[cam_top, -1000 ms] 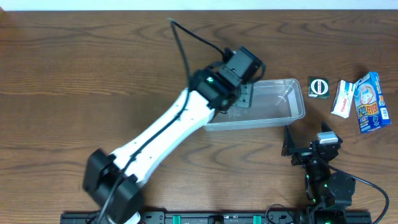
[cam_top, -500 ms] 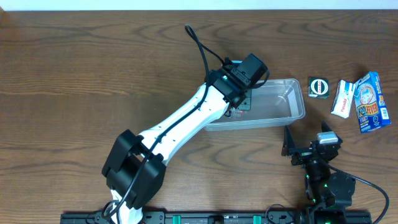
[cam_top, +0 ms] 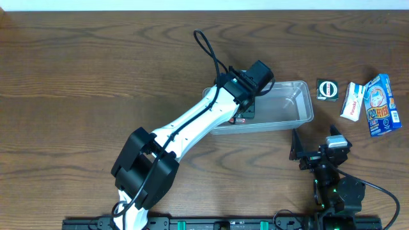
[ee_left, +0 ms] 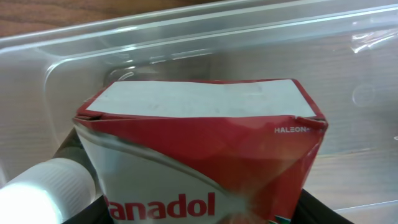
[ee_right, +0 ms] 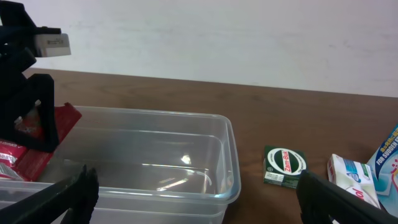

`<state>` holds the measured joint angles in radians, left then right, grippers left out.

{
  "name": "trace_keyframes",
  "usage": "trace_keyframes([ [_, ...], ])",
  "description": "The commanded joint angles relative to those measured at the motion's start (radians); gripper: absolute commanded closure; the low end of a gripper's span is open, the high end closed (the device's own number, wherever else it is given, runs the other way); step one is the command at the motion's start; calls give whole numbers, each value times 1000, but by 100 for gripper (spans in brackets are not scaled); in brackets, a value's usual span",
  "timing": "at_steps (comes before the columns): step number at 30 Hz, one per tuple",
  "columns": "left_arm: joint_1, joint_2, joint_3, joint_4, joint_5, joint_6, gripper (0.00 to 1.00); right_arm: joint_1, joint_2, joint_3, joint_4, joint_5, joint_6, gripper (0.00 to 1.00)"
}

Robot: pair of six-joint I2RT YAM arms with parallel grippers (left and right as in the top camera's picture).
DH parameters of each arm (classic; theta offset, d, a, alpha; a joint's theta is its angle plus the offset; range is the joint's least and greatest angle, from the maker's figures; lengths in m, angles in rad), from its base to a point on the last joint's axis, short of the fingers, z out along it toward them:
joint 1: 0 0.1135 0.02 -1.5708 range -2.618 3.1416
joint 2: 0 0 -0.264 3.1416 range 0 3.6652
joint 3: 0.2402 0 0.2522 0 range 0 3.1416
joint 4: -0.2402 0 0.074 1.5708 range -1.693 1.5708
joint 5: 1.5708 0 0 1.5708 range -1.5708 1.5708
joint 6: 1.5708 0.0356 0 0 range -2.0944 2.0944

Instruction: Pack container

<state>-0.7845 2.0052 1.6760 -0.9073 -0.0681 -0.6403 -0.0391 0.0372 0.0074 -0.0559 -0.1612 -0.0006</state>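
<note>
The container (cam_top: 291,107) lies on the table (cam_top: 96,76). Over its left end, your left gripper (cam_top: 245,112) is clamped on the red box (ee_left: 205,155); lower it flat against that wall before releasing. Your right gripper (cam_top: 314,144), jaws apart, sits off its near-right corner.

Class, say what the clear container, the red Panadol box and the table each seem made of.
The container: clear glossy plastic; the wood shows through it, with highlights. The Panadol box: printed cardboard, likely; creased, dented corners. The table: wood or wood-look laminate, hard to tell which; brown grain, low sheen.
</note>
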Motion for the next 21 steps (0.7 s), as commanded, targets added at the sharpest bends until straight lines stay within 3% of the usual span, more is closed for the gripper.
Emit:
trace_keyframes([
  [1,2,13,-5,-5,-23,-28,39,-14,-1,-2,-4,-4,0,1],
  [13,2,13,-53,18,-23,-38,37,-14,-1,-2,-4,-4,0,1],
  [15,2,13,-53,27,-23,-38,29,-14,-1,-2,-4,-4,0,1],
  [21,2,13,-53,34,-23,-38,23,-14,-1,-2,-4,-4,0,1],
])
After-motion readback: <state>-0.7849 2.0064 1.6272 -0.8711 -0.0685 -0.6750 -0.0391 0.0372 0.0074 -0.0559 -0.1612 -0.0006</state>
